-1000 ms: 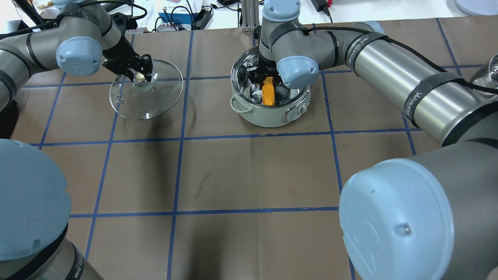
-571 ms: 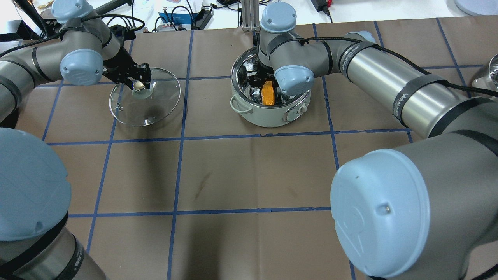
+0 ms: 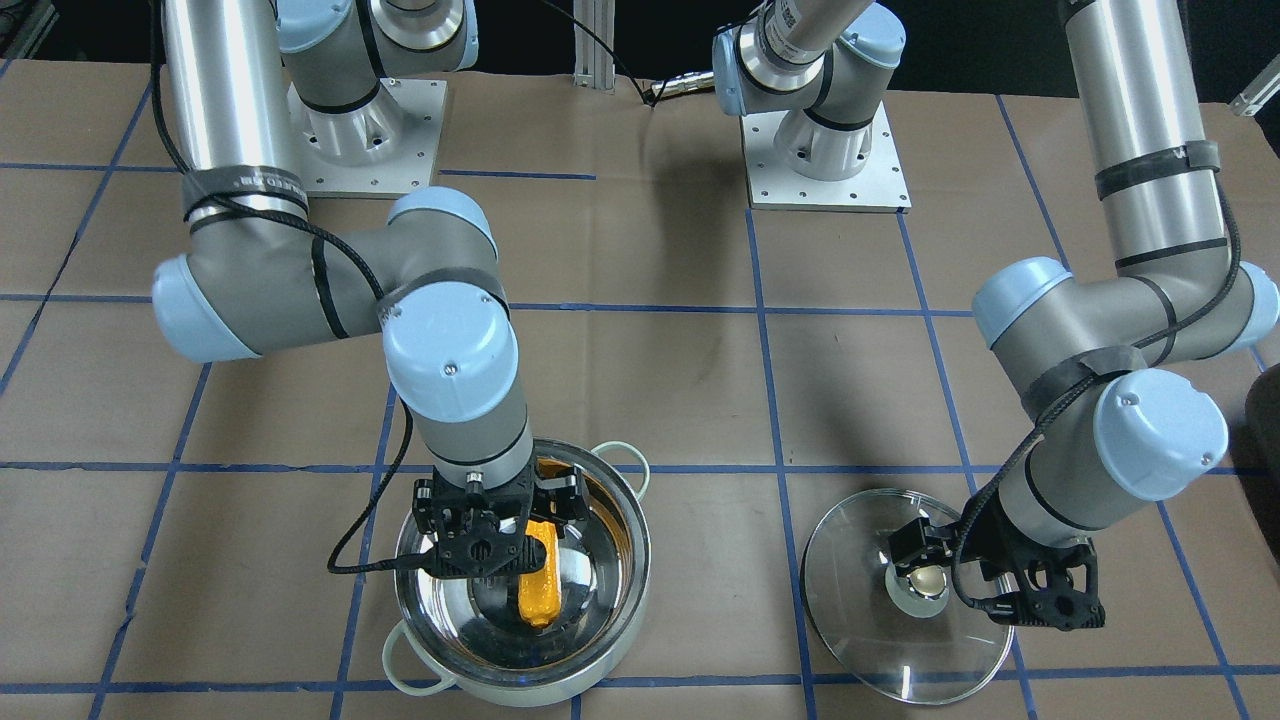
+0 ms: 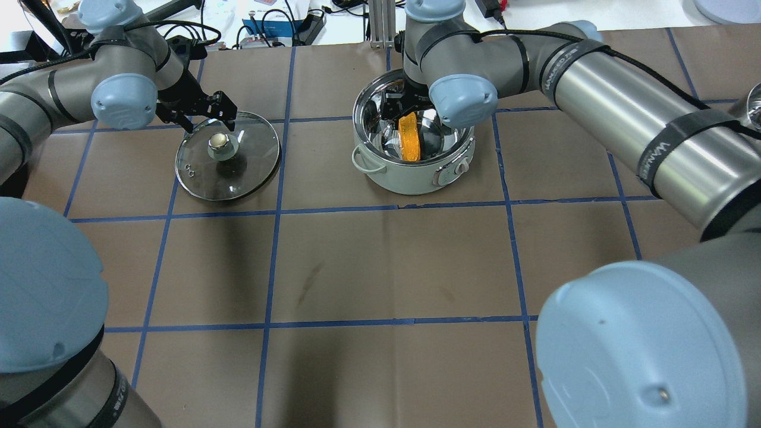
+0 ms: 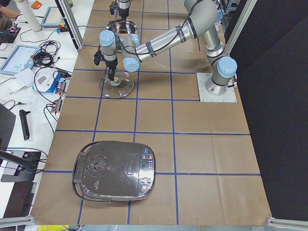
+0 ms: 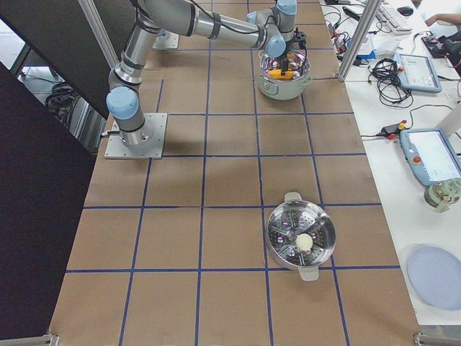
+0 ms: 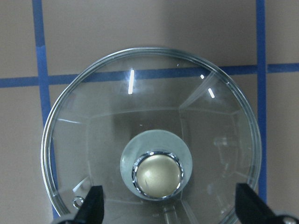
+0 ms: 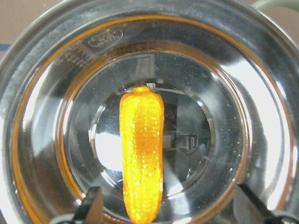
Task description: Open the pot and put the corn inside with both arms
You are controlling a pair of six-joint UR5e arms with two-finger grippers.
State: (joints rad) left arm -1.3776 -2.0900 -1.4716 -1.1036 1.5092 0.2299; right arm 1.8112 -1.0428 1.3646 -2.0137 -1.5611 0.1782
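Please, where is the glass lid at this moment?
The lid lies on the table in the overhead view's left half, left of the pot, with the open left claw close above its knob.

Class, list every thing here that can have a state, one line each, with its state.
pot, open, lid off, corn inside.
lid, on the table, knob up, ungripped.
corn, lying on the pot's bottom, ungripped.
left end effector, open above the knob.
right end effector, open above the corn.
rice cooker, closed.
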